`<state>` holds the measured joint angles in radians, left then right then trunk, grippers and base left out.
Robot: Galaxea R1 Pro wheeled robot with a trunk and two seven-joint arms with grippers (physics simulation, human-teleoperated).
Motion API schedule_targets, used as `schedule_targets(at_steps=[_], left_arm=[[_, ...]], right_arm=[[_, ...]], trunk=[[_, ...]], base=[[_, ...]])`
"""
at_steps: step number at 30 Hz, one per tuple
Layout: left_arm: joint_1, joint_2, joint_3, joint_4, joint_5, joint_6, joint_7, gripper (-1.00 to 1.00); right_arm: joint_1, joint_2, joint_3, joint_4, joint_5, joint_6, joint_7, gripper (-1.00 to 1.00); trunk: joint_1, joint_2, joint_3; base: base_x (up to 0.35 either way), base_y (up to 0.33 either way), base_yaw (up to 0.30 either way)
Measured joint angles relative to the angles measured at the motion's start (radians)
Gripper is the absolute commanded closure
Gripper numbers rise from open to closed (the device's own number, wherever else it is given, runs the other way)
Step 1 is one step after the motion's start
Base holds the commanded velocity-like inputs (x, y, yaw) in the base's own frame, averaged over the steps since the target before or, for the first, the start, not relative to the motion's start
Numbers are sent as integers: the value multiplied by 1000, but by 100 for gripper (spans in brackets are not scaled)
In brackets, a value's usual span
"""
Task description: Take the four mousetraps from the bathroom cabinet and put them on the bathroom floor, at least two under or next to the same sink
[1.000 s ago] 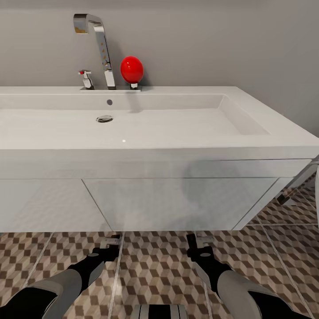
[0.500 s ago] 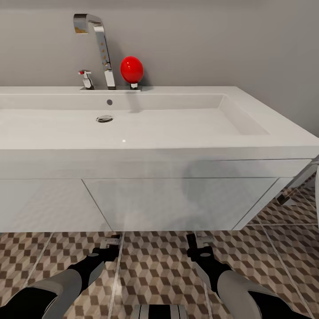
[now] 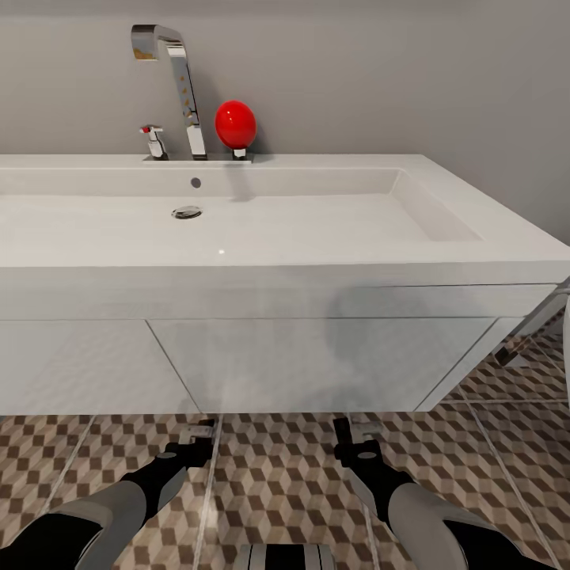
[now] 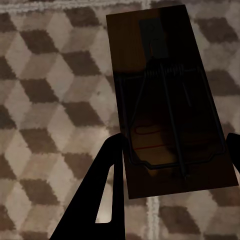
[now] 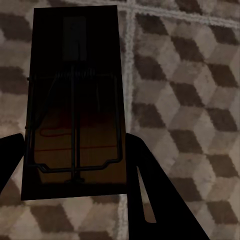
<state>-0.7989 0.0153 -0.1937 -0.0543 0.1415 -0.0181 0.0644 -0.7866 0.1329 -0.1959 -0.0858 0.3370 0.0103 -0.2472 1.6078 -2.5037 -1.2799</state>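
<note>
The white trough bathroom sink (image 3: 237, 229) with its tall chrome tap (image 3: 180, 79) sits on a white vanity (image 3: 317, 360) straight ahead. Both arms reach low over the cube-patterned bathroom floor (image 3: 277, 475) at the vanity's foot. My left gripper (image 3: 195, 435) (image 4: 172, 150) is shut on a mousetrap (image 4: 165, 100), a dark shadowed board with wire parts, just above the tiles. My right gripper (image 3: 353, 433) (image 5: 75, 162) is shut on a second mousetrap (image 5: 75, 100) in the same way. The cabinet and the other mousetraps are out of view.
A red egg-shaped object (image 3: 236, 124) stands beside the tap, with a small chrome handle (image 3: 153, 141) on the tap's other side. A slanted chrome bar (image 3: 532, 323) and a white edge (image 3: 566, 348) show at the far right. A grey wall rises behind the sink.
</note>
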Motion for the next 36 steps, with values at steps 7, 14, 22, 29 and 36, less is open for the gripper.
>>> schedule_targets(at_steps=[7,14,22,29,36], left_arm=[[0,0,0,-1,0,0,0,100],[0,0,0,-1,0,0,-1,100],[0,0,0,-1,0,0,-1,100],[0,0,0,-2,0,0,-1,100],[0,0,0,-3,0,0,-2,100]], right_arm=[[0,0,0,0,0,0,0,100],[0,0,0,0,0,0,0,100],[0,0,0,0,0,0,0,100],[0,1,0,22,-1,6,2,100],[0,0,-1,39,-4,9,2,100]], trunk=[[0,0,0],[0,0,0],[0,0,0],[0,0,0],[0,0,0]], base=[[0,0,0],[0,0,0],[0,0,0],[0,0,0],[0,0,0]])
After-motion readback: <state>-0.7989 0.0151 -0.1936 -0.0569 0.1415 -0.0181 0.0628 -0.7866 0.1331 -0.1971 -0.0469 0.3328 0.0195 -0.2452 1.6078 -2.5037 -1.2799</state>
